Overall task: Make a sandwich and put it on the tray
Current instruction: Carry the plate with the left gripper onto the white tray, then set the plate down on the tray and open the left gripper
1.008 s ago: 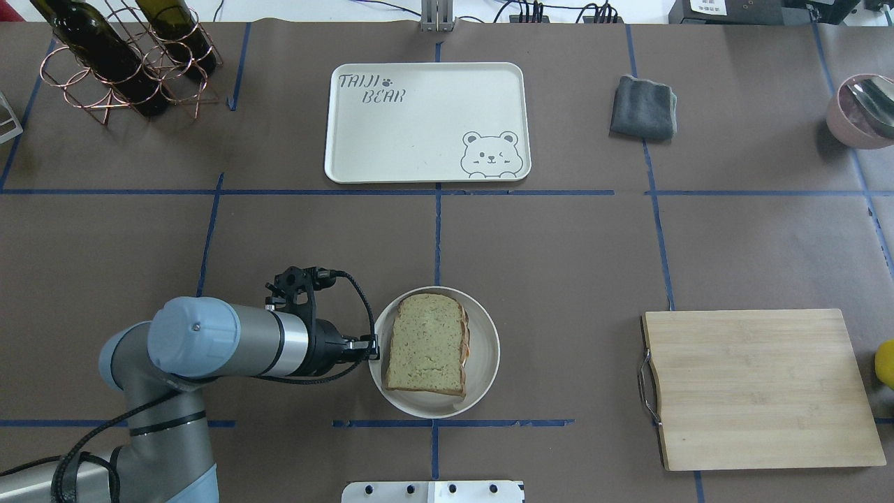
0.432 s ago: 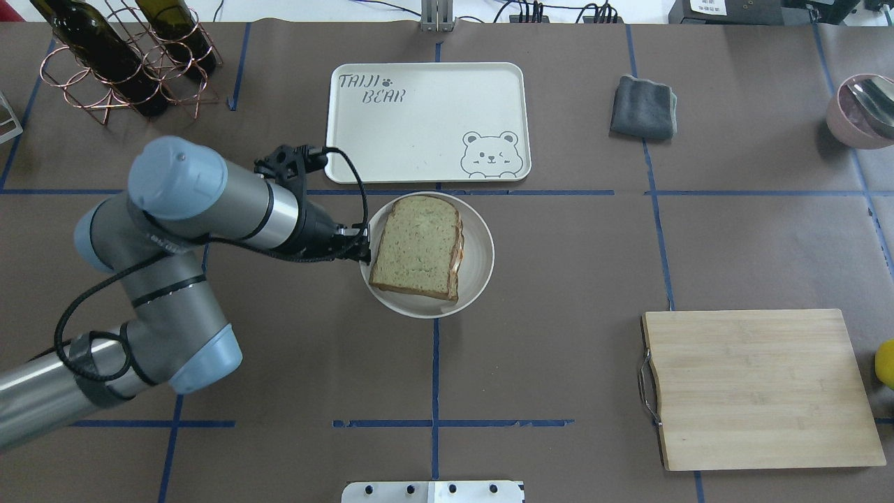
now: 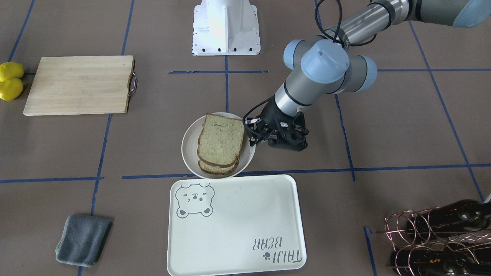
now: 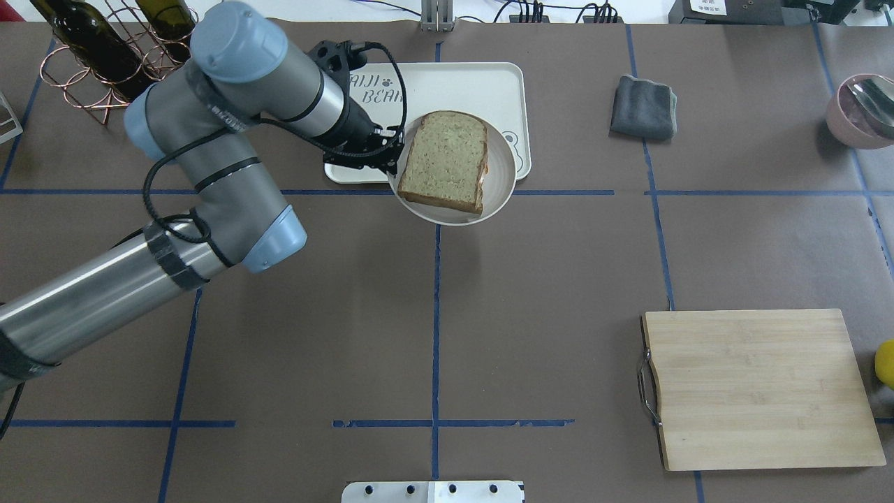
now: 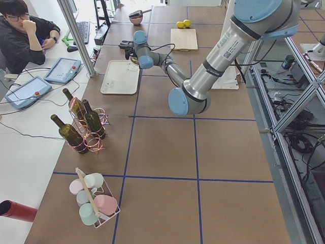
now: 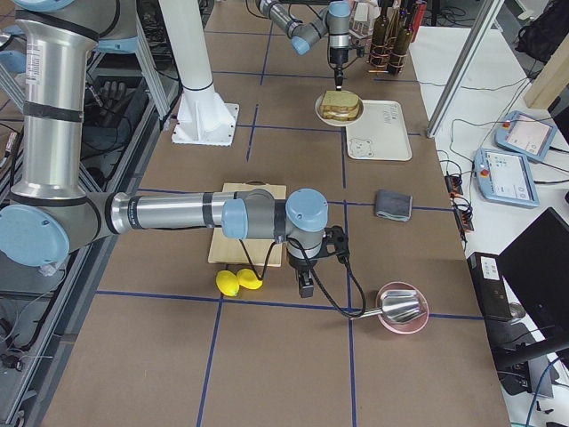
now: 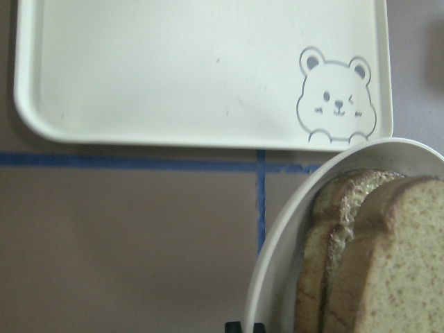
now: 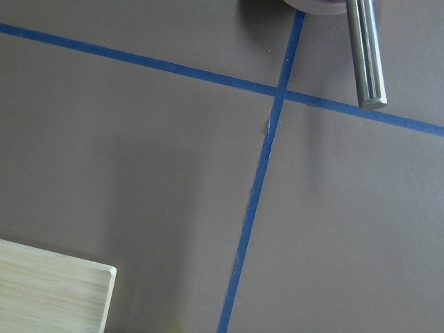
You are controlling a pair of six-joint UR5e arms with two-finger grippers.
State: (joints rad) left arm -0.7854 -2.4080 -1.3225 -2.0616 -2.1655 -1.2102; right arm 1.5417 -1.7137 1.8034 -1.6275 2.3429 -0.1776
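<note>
The sandwich [image 4: 445, 162], two speckled tan bread slices stacked, lies on a round white plate [image 4: 503, 183]; the egg is hidden between the slices. My left gripper [image 4: 392, 157] is shut on the plate's left rim and holds it in the air. In the front view the sandwich [image 3: 220, 143] and plate [image 3: 188, 151] hang just short of the cream bear tray [image 3: 238, 230], with my left gripper [image 3: 251, 140] beside them. The left wrist view shows the tray [image 7: 173, 69] ahead of the plate [image 7: 277, 277]. My right gripper [image 6: 305, 286] shows only in the right side view; I cannot tell its state.
A wooden cutting board [image 4: 761, 388] lies at the near right, with lemons [image 3: 10, 80] beside it. A grey cloth [image 4: 643, 107] lies right of the tray [image 4: 482, 84]. A wire rack of wine bottles [image 4: 119, 63] stands far left. A pink bowl with a spoon [image 4: 862, 108] sits far right.
My left arm has lifted the plate with the sandwich and carried it away from the robot, from the near middle of the table up to the tray's near edge.
</note>
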